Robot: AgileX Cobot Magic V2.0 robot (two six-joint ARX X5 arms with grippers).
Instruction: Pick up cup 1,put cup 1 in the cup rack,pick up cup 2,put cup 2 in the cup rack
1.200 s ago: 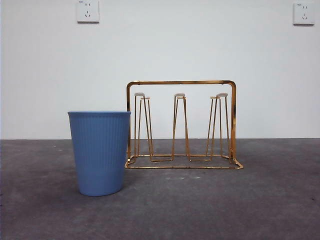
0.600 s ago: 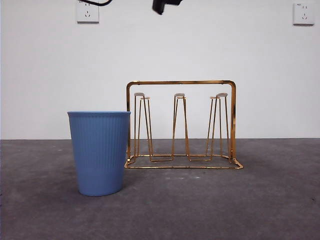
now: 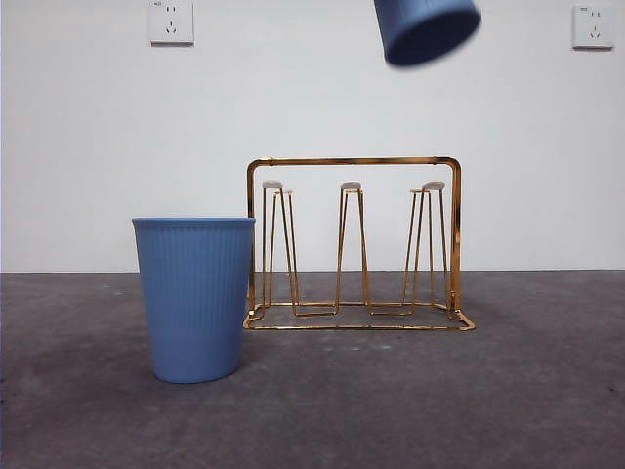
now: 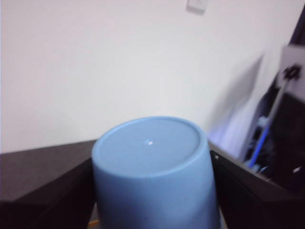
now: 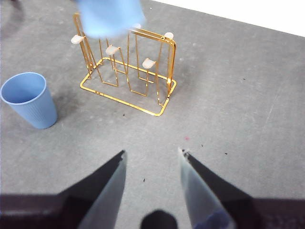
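- White wall [image 3: 312, 107] with two sockets [image 3: 171, 21] backs a grey table [image 3: 410, 401].
- Left pincer [image 4: 152, 191] is clamped on a blue cup, cup 1 [image 4: 152, 171], one black jaw pressed to each side; the cup is upside down, its flat base facing the wrist camera.
- From the front, cup 1 [image 3: 427, 27] hangs tilted and blurred at the top of the picture, high above the right half of the rack and clear of it.
- Right pincer [image 5: 151, 191] hovers with its jaws spread and nothing between them, above bare table, well apart from the rack.
- Rack [image 3: 354, 244], of gold wire, stands on the table near its middle, with an arched frame and upright prongs tipped white; no cup sits on any prong.
- Cup 2 [image 3: 195, 298], blue and ribbed, stands upright on the table, mouth up, just beside the rack's left end and nearer the front edge; I cannot tell whether they touch.
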